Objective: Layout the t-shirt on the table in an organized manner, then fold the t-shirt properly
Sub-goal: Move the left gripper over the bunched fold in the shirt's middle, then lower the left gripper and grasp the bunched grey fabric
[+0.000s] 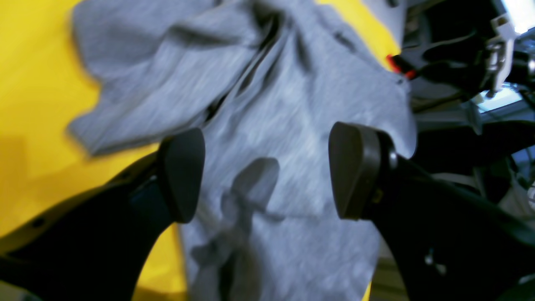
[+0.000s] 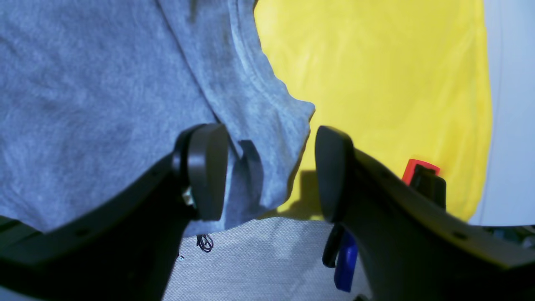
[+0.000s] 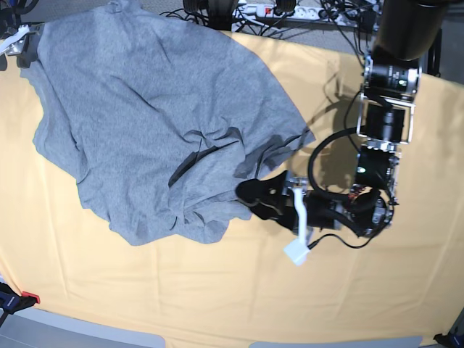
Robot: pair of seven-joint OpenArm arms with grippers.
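The grey t-shirt [image 3: 152,116] lies crumpled and creased over the far left half of the yellow table [image 3: 217,290], no lettering showing. My left gripper [image 3: 250,197] is at the shirt's near right edge. In the left wrist view it [image 1: 267,173] is open, its fingers apart well above the grey cloth [image 1: 284,125] and holding nothing. My right gripper [image 2: 267,173] is open over a hemmed edge of the shirt [image 2: 250,108] at the table's border [image 2: 376,83], and holds nothing. In the base view only a bit of it [image 3: 14,40] shows at the far left corner.
A red clamp [image 2: 418,167] sits on the table edge near my right gripper, another [image 3: 25,297] at the front left corner. Cables and a power strip [image 3: 283,9] lie behind the far edge. Grey floor [image 2: 259,259] shows beyond the edge.
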